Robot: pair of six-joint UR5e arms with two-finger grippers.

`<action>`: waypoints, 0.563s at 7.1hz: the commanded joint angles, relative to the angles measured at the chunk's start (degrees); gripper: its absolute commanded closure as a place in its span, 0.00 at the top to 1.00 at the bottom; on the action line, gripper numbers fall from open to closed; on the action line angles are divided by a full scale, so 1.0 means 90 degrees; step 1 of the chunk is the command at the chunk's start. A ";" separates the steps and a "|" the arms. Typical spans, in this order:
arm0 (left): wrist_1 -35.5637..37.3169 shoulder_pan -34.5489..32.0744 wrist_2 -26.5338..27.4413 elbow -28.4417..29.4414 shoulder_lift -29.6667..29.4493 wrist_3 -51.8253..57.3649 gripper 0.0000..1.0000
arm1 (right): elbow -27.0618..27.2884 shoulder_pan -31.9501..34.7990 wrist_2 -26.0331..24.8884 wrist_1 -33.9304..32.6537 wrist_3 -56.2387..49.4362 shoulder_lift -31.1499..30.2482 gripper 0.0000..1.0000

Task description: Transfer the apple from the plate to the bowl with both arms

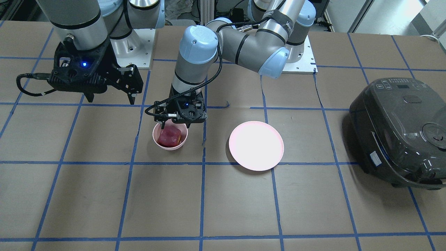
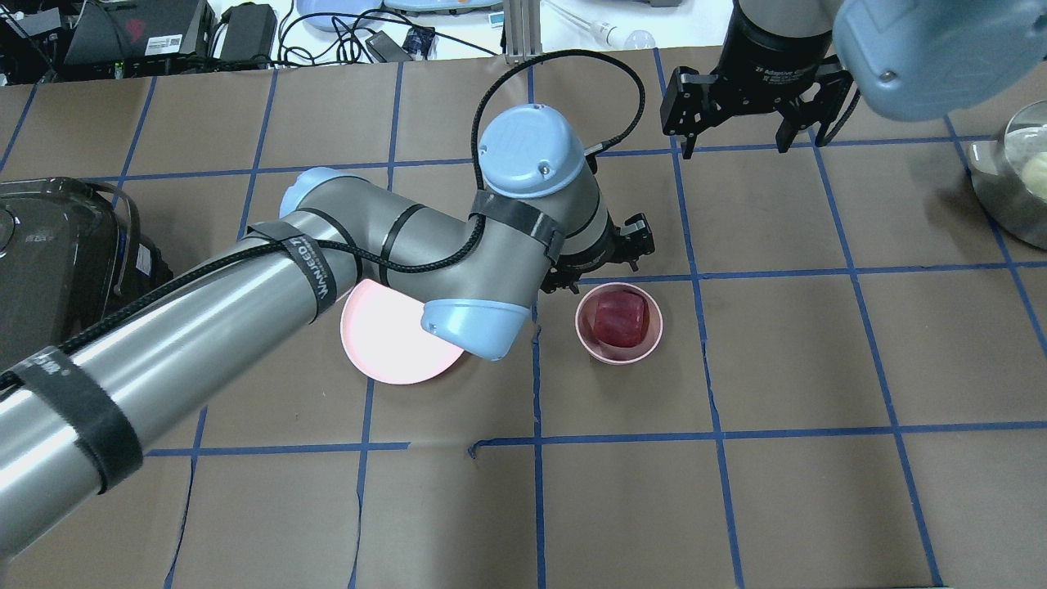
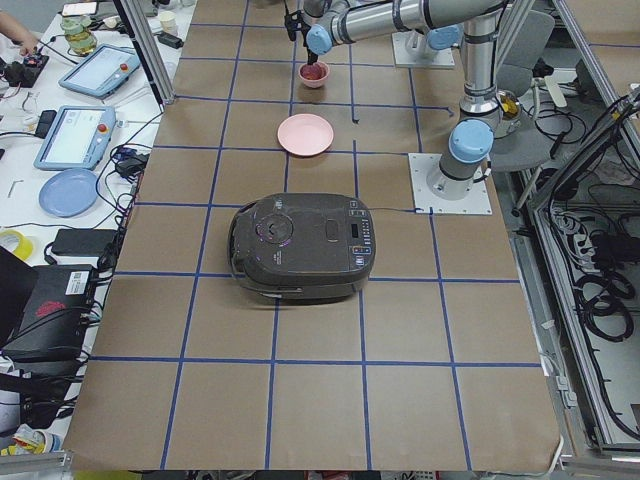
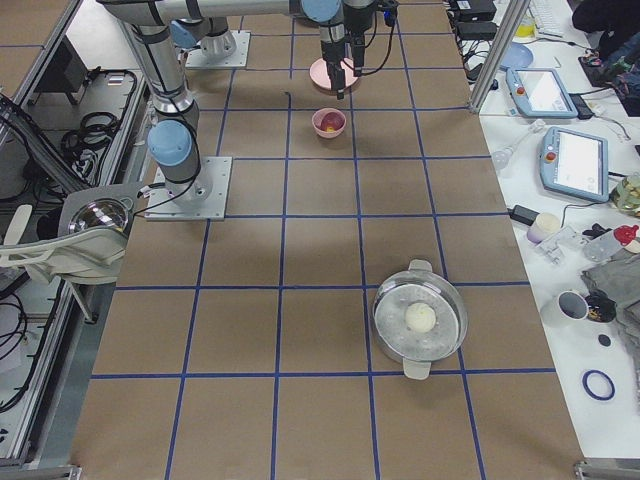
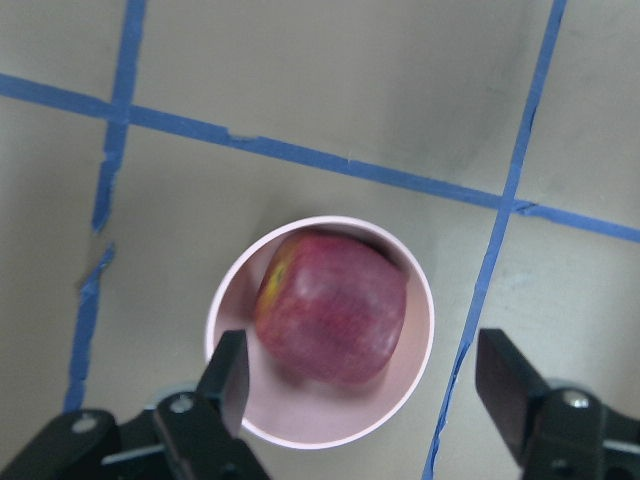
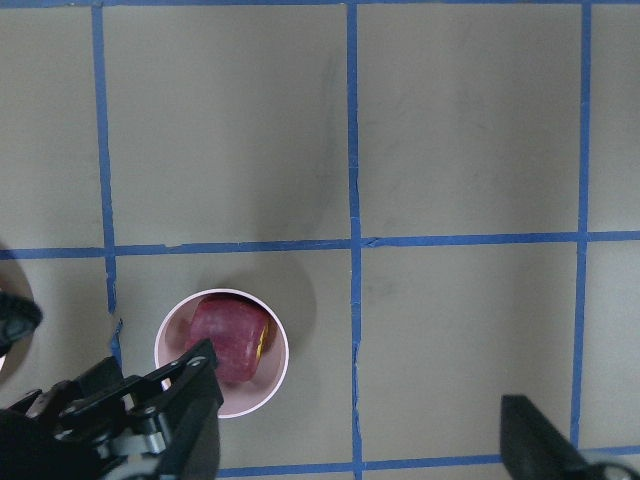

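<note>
The dark red apple (image 1: 169, 136) lies inside the small pink bowl (image 1: 170, 147). It also shows in the overhead view (image 2: 619, 319) and the left wrist view (image 5: 333, 320). The wide pink plate (image 1: 256, 145) is bare, one grid square from the bowl. My left gripper (image 1: 183, 127) hangs above the bowl's far rim, open and holding nothing, with its fingers (image 5: 230, 372) apart from the apple. My right gripper (image 1: 112, 99) is open and empty. It is raised well above the table, off to the bowl's side, and looks down on the bowl (image 6: 170, 345).
A black rice cooker (image 1: 400, 132) stands at the table's end on my left. A metal pot (image 2: 1014, 180) with a pale round thing in it stands at my far right. My left arm's elbow (image 2: 470, 323) overhangs part of the plate in the overhead view.
</note>
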 commanded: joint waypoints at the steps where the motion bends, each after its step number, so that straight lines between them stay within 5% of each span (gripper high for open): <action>1: -0.1707 0.0967 0.0475 -0.0044 0.0877 0.1610 0.82 | 0.0000 -0.0003 -0.0003 0.0010 0.0000 -0.0001 1.00; 4: -0.2829 0.2971 0.1547 0.0014 0.1709 0.4531 0.81 | 0.0000 -0.0003 -0.0013 0.0020 0.0010 -0.0010 1.00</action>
